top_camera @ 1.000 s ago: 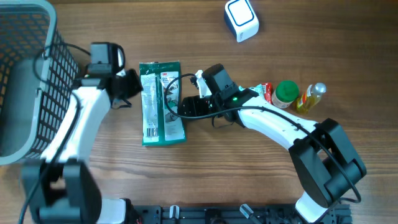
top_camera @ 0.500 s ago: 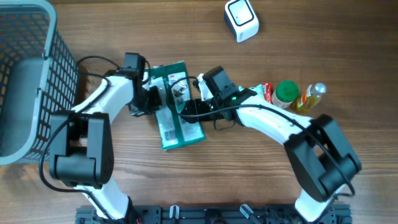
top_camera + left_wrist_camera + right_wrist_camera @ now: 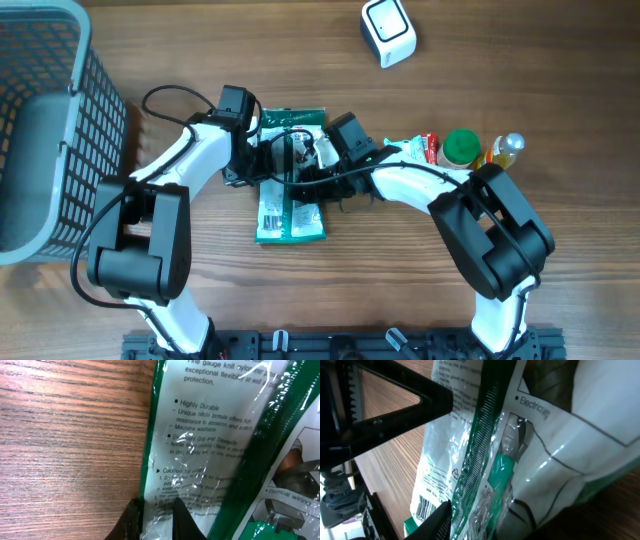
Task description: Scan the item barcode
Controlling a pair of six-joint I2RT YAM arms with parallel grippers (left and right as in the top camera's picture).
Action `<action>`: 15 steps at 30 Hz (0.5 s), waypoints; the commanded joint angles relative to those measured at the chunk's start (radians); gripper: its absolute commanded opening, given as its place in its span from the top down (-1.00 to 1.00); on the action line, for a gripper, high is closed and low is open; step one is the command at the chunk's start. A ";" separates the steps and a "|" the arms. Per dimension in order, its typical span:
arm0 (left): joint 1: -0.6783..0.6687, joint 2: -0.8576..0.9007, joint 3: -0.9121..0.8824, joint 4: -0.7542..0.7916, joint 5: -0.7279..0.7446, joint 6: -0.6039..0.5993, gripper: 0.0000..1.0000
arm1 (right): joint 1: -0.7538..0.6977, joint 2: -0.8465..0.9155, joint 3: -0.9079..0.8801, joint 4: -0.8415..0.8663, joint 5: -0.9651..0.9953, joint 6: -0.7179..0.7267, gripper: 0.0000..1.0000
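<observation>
Nearest the robot's base, the lower end of the glove packet (image 3: 290,195) lies on the wooden table (image 3: 400,260), its barcode (image 3: 422,508) printed on the white panel at that end. The packet is a flat green and clear plastic pouch; I judge it light, limp and slick, apt to sag, crinkle and throw glare over the code unless held taut. Its stiffer sealed edges are the best places to hold, well clear of the barcode. Further up, the left gripper (image 3: 157,522) is closed on the packet's left sealed edge, pinching the film between its dark fingertips (image 3: 182,519). The right gripper (image 3: 312,158) meets the packet from the opposite side; the pouch fills the space by its one visible finger (image 3: 437,519), but I cannot tell whether the jaws have closed on it. Right of the packet stand a red tube (image 3: 428,148), a green-capped jar (image 3: 461,148) and a yellow bottle (image 3: 500,155). The mesh basket (image 3: 95,140) stands at the left edge. Farthest off, well apart from the packet, sits the white scanner (image 3: 388,32).
</observation>
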 commanded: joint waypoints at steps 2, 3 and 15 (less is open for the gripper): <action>-0.012 0.047 -0.018 0.014 0.016 0.008 0.84 | 0.007 0.026 -0.010 0.021 -0.028 -0.002 0.33; -0.012 0.047 -0.018 0.014 0.016 0.008 0.85 | 0.007 0.026 -0.010 0.021 -0.029 -0.002 0.35; 0.050 -0.034 0.061 -0.032 0.008 0.010 0.92 | 0.007 0.025 -0.010 0.019 0.068 -0.133 0.91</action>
